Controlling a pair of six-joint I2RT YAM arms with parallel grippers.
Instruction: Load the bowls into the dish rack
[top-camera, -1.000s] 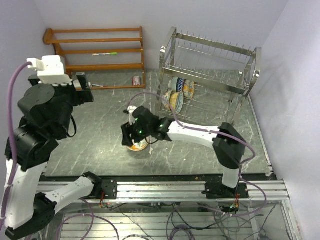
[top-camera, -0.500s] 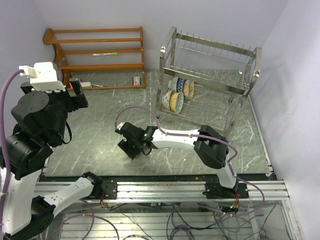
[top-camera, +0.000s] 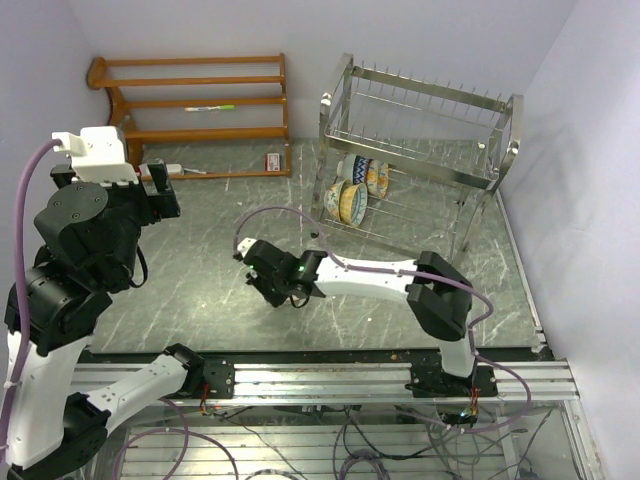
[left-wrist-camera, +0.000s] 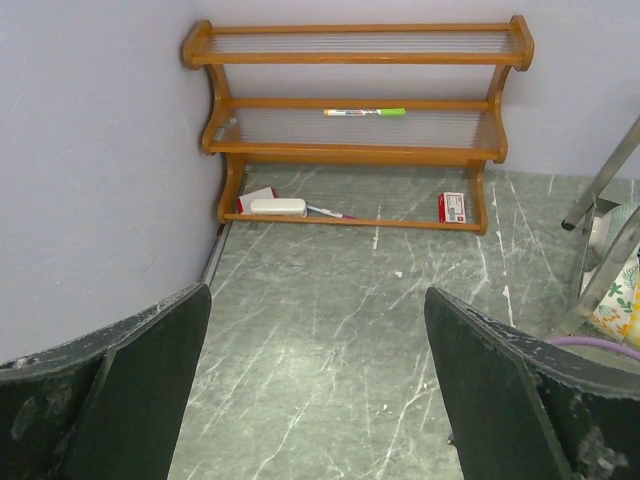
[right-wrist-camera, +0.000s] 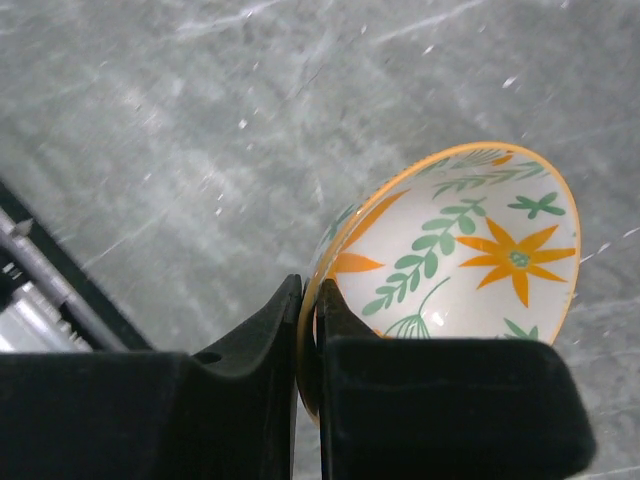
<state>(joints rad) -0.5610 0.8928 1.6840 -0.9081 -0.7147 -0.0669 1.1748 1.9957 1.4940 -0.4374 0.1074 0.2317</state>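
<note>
Partly done — about three bowls (top-camera: 352, 195) sit on the lower tier of the dish rack (top-camera: 425, 135), far right. One orange-leaf bowl (right-wrist-camera: 450, 250) is left, tilted at the middle of the tabletop (top-camera: 190, 290), its rim pinched by the right gripper (right-wrist-camera: 308, 320) jaws. Left gripper (left-wrist-camera: 318, 292) jaws are spread and holding nothing, at the left. A second ago the right jaws stood apart over the bowl — now they're clamped on it.
</note>
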